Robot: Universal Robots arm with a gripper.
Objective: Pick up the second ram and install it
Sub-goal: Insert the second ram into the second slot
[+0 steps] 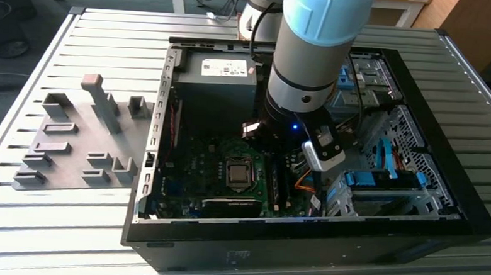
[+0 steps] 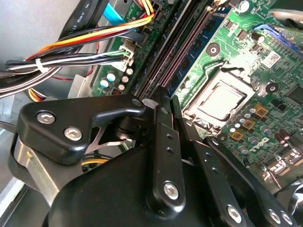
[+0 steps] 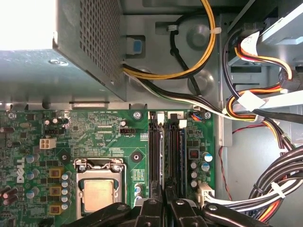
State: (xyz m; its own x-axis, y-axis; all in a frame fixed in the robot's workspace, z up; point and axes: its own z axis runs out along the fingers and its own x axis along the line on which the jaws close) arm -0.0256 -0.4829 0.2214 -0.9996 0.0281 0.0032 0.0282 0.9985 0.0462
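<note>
The black two-fingered gripper (image 3: 164, 191) is clenched above two long black plastic memory slots (image 3: 154, 151); the thin dark second ram (image 3: 182, 151) apparently sits seated beside them.

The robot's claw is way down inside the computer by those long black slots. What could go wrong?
The gripper sits right at the memory slots, so a slightly off-line push might jam or bend something there. The cable bundle runs close beside it and could snag on it. A slip might also knock the processor socket nearby.
</note>
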